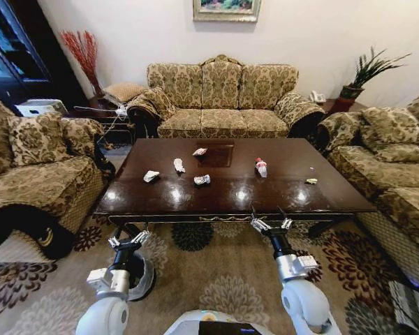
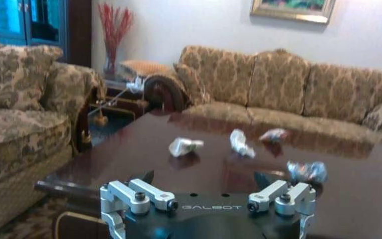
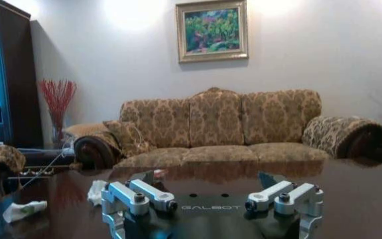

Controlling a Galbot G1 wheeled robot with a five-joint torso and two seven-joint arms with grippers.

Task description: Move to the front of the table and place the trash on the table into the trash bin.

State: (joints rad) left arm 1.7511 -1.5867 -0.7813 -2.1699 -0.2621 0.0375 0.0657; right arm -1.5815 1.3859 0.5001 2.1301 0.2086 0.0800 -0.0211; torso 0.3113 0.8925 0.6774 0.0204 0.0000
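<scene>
1. Nearest, low over the carpet: left gripper (image 1: 129, 241) short of the counter's (image 1: 216, 199) near edge, jaws apart, holding nothing. Beside that arm, a round pale-rimmed shape, probably the trash bin (image 1: 151, 278), though half hidden.
2. Right gripper (image 1: 271, 225) just at the near edge, jaws likewise apart and empty.
3. Judged as the close of the approach: already squared to the long front side, with nothing picked yet. Best done by creeping straight in, keeping both wrists above the rim rather than level with it, and stopping while the nearest scrap lies within easy reach of one arm.
4. On the glossy top, left of centre: crumpled white scraps, all well apart. One at the left (image 1: 151, 176), one nearest the front (image 1: 202, 179), one narrow piece (image 1: 179, 165) with its long axis running away from the robot, and one farther back (image 1: 200, 151) by the square inlay (image 1: 216, 155).
5. Right of centre: the small bottle (image 1: 261, 167), lying down, long axis running front to back, red end toward the sofa (image 1: 223, 98). Best taken across its width. Further right, a tiny scrap (image 1: 311, 181).
</scene>
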